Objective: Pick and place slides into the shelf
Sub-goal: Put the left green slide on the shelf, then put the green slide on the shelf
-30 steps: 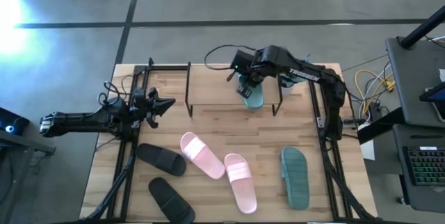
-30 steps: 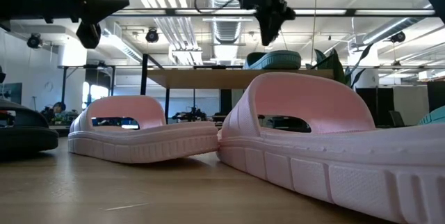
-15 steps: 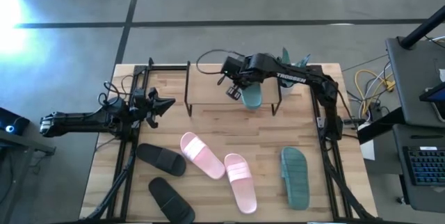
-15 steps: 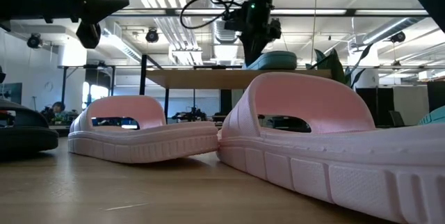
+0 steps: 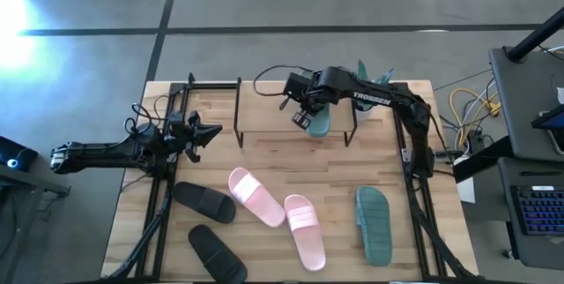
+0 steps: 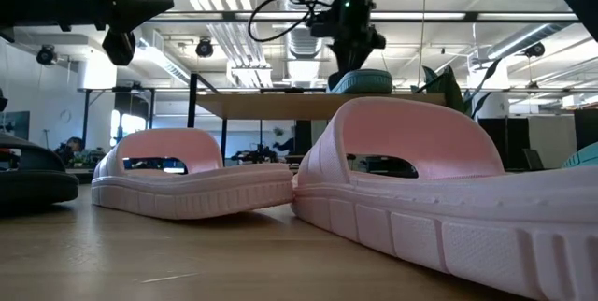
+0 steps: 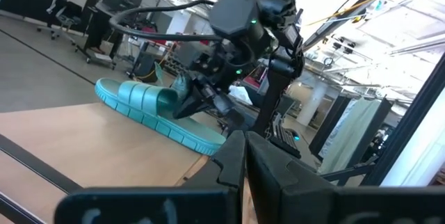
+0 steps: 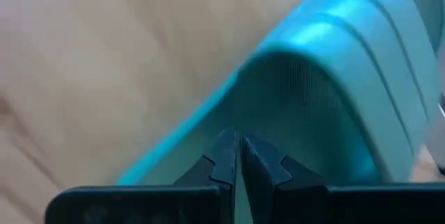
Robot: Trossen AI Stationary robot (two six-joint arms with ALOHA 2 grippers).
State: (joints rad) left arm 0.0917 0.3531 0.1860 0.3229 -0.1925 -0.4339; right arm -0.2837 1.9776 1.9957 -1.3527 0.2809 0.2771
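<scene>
One teal slide (image 5: 322,118) rests sole-down on the right end of the shelf (image 5: 273,112), whose board (image 6: 271,105) stands on thin black legs. My right gripper (image 5: 302,121), shut, is at that slide's left side, by the wide strap (image 8: 313,92). The second teal slide (image 5: 374,224), two pink slides (image 5: 256,196) (image 5: 305,231) and two black slides (image 5: 204,202) (image 5: 216,253) lie on the table's near half. My left gripper (image 5: 210,131), shut and holding nothing, hovers near the table's left edge. My right gripper meets the teal slide with its shut fingertips (image 8: 226,156) at the strap's edge (image 8: 278,64), on the slide's left side (image 7: 167,102). It comes slanting down from the table's right. The slide stays flat on the shelf board; nothing is pinched.
The shelf's black legs (image 5: 240,112) (image 5: 352,116) stand beside the right arm. The shelf board left of the teal slide is bare. Black frame rails (image 5: 159,187) (image 5: 414,187) run along both table sides. A cable (image 5: 273,77) loops off the right wrist.
My right gripper went from above the teal slide toward the table's left and down, then came back right against the slide's strap side. The slide on the shelf shifted slightly and looks shorter in the low view. The left arm kept still.
</scene>
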